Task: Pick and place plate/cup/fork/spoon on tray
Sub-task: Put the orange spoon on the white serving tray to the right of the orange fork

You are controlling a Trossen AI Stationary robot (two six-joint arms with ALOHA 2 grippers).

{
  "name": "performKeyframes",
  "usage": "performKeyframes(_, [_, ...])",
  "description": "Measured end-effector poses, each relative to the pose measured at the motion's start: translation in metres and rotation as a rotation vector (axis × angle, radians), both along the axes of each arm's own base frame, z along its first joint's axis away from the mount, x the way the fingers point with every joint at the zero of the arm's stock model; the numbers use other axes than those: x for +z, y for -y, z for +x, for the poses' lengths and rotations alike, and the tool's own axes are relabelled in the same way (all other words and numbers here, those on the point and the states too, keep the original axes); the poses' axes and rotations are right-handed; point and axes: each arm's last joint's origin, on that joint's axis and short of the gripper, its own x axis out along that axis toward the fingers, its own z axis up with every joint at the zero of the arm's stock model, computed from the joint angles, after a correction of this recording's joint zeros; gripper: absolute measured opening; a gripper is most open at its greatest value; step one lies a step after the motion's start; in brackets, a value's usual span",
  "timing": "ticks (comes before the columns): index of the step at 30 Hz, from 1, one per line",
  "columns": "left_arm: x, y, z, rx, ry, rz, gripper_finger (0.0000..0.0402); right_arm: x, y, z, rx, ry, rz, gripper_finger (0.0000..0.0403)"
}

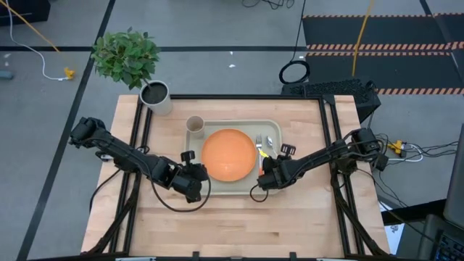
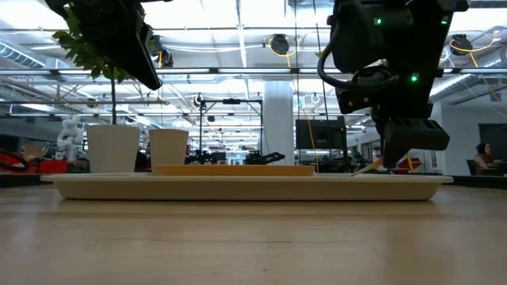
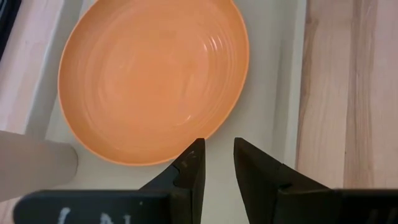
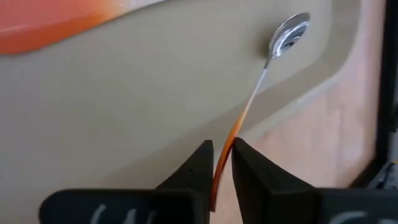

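Note:
The orange plate (image 1: 228, 154) lies flat in the middle of the pale tray (image 1: 217, 190). The beige cup (image 1: 194, 125) stands in the tray's far left corner. My right gripper (image 1: 265, 174) is over the tray's right side, shut on the spoon (image 4: 261, 74). The spoon's bowl (image 1: 270, 142) points toward the far edge. The fork (image 1: 259, 143) lies between spoon and plate, its handle showing beside the gripper. My left gripper (image 3: 217, 163) hangs over the tray's near left part, just beside the plate's rim, with a narrow gap and nothing in it. My right gripper pinches the spoon's orange-red handle (image 4: 222, 163) near its free end between the two fingers. The fingers come from above, slanting from the table's right and near side. The spoon slants down away from them. Its bowl (image 4: 288, 34) is low over the tray floor near the right rim; whether it touches I cannot tell.
A grey-white pot with dark soil (image 1: 155, 95) and a leafy plant (image 1: 127, 54) stand at the table's far left corner, beyond the tray. Bare wood lies along the near edge (image 1: 232, 232) and on both sides of the tray.

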Motion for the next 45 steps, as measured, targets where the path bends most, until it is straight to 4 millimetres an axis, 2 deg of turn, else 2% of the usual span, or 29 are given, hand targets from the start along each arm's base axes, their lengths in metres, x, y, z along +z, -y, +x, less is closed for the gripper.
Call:
performKeyframes(13, [0.0,0.0,0.0,-0.012,-0.001,0.007,0.0088,-0.004,-0.004,0.005,-0.08,0.038,0.188,0.0051])
performKeyframes(20, [0.0,0.0,0.0,-0.012,0.0,0.007,0.0088,-0.004,-0.003,0.005,-0.1,0.055,0.165,0.0045])
performKeyframes(26, [0.0,0.0,0.0,-0.014,-0.001,0.008,0.0088,-0.002,-0.001,0.002,-0.159,0.048,0.135,0.0005])
performKeyframes(39, [0.0,-0.002,0.001,-0.023,-0.006,0.018,0.0088,0.007,0.004,-0.017,-0.388,-0.025,-0.013,0.0002])
performKeyframes(45, [0.001,-0.01,0.006,0.012,0.014,0.01,0.0088,0.008,0.005,-0.018,-0.419,-0.026,-0.025,0.0002])
